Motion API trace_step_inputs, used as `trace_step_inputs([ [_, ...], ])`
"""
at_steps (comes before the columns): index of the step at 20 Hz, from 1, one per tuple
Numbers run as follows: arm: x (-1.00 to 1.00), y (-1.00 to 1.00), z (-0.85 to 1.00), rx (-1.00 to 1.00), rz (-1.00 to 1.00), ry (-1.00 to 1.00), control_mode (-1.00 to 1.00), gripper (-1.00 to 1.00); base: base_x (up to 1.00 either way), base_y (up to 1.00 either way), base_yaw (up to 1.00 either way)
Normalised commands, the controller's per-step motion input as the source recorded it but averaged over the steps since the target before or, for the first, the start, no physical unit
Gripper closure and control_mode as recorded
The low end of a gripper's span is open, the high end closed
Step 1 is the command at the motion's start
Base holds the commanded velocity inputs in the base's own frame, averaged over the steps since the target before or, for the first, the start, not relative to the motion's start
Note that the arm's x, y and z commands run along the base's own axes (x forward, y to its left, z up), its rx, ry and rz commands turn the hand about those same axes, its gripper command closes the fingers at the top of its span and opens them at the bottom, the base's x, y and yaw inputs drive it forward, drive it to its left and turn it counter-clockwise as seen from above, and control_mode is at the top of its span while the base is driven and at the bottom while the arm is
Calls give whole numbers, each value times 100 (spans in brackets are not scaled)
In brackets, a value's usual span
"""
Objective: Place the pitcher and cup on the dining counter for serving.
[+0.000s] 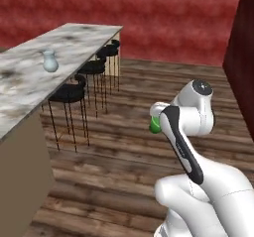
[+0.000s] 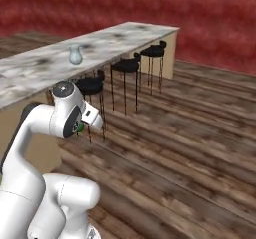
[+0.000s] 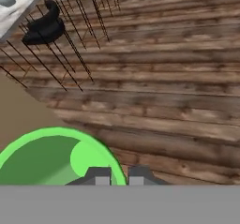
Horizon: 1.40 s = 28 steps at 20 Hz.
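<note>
The 2-finger gripper [image 3: 119,175] is clamped on the rim of the small bright green tumbler cup [image 3: 56,157], which sits just left of the fingertips in the hand view, its open mouth facing the camera, held over the wooden plank floor [image 3: 178,78]. Well apart, the pale blue-grey translucent pitcher [image 1: 49,60] stands upright on the long grey-white marble dining counter [image 1: 30,82], with 3 black round bar stools [image 1: 69,93] alongside.

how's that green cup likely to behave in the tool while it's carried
The cup looks rigid and probably light: a small, plain tumbler. The tool pinches just its rim, so it may swing or slip. Its smooth, tapered wall probably gives little friction.
</note>
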Motion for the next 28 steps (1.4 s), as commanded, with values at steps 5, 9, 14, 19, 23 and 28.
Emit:
trace_step_inputs([
  [5,0,0,0,0,0,0,100,100,100,-74,47],
  [9,0,0,0,0,0,0,100,100,100,-94,37],
  [14,0,0,0,0,0,0,100,100,100,-98,35],
  [19,0,0,0,0,0,0,100,100,100,-99,34],
  [23,0,0,0,0,0,0,100,100,100,-98,35],
  [28,0,0,0,0,0,0,100,100,100,-98,35],
])
